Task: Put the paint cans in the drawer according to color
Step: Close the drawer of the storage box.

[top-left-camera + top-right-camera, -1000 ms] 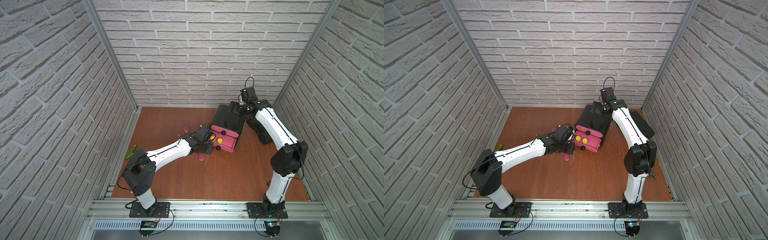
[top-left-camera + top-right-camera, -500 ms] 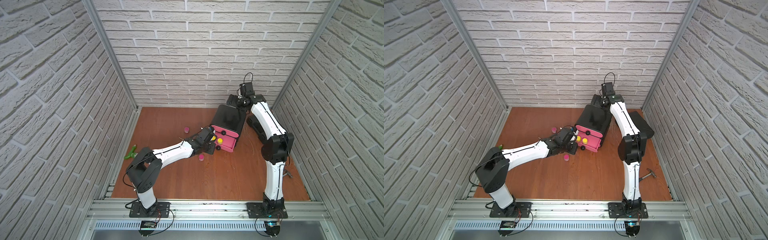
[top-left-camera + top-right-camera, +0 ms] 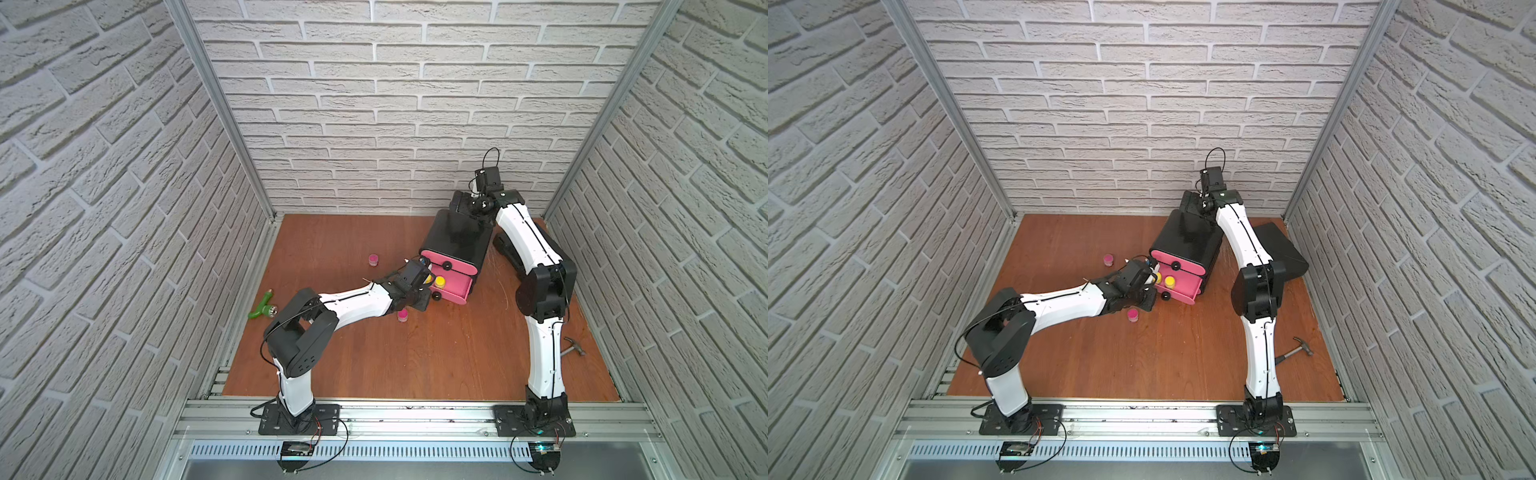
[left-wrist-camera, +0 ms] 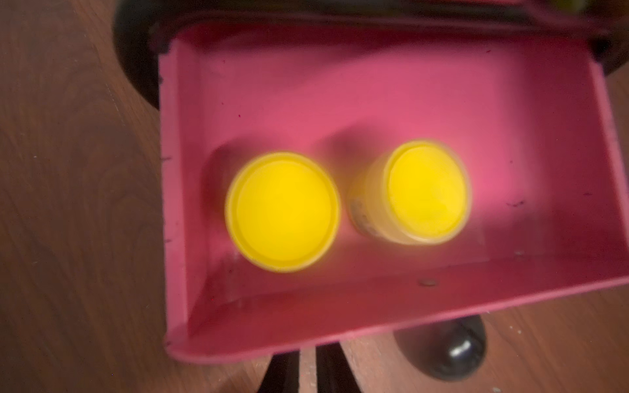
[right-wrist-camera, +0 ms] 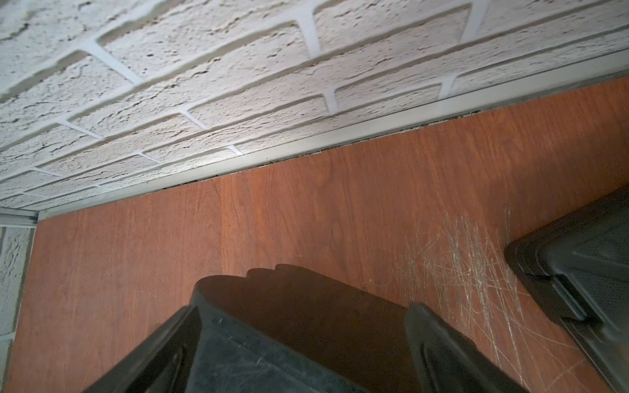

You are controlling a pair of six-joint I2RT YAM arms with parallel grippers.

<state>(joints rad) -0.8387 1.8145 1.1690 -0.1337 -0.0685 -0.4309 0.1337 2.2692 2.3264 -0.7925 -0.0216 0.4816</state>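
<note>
The left gripper (image 4: 308, 374) had narrowed its empty fingers over the open drawer (image 4: 177, 170) (both yellow cans (image 4: 282, 211) in). The right gripper (image 5: 299, 333) had spread wide astride the cabinet (image 3: 457, 237), so pink seemed next.

Two yellow cans (image 4: 282, 212) (image 4: 427, 192); two pink cans (image 3: 373, 259) (image 3: 402, 316); one hammer (image 3: 1292, 353).

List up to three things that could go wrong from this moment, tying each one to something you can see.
1. A pink can stands on the table right beside the left arm; a sweep could knock it away.
2. The left gripper sits at the open drawer's front; a hard push might topple the yellow cans inside.
3. The right gripper's jaws stand wide at the cabinet's back, so it may slide.
</note>
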